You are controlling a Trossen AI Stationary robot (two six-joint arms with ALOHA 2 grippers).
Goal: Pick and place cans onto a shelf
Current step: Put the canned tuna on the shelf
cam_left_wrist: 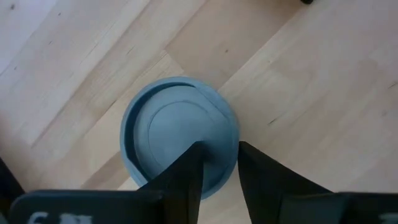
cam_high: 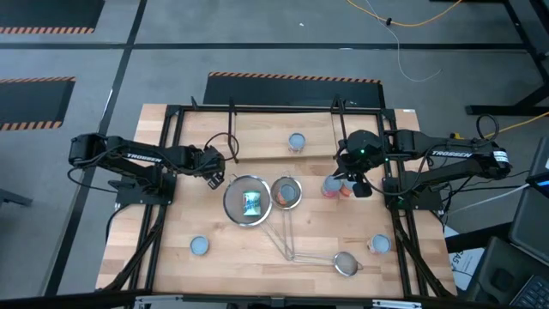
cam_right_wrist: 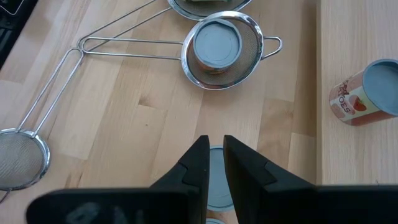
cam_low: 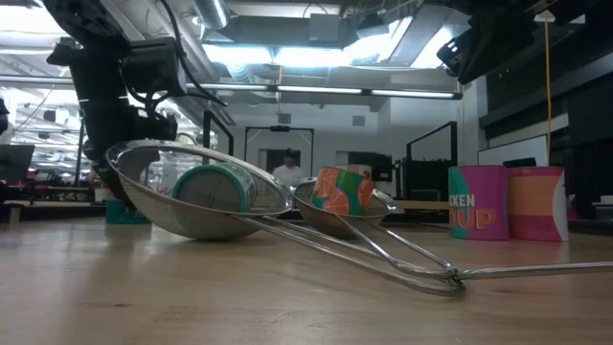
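My left gripper (cam_left_wrist: 219,168) sits over a blue-topped can (cam_left_wrist: 179,134) beside the big strainer (cam_high: 247,201) — fingers slightly apart at its rim, nothing gripped. Pick step. Next: seat, close, carry to the shelf (cam_high: 257,129). Right gripper (cam_right_wrist: 213,163) hovers narrow, empty, just beside the shelf.

A can (cam_left_wrist: 177,134) stands upright on the light wooden bench (cam_left_wrist: 311,93), seen from straight above, so only its pale blue-grey round top with a raised rim shows. The left hand (cam_left_wrist: 219,167) hangs over the can's near edge, its two dark fingers (cam_left_wrist: 186,180) a narrow gap apart; both overlap the rim, with wood showing beside the can.
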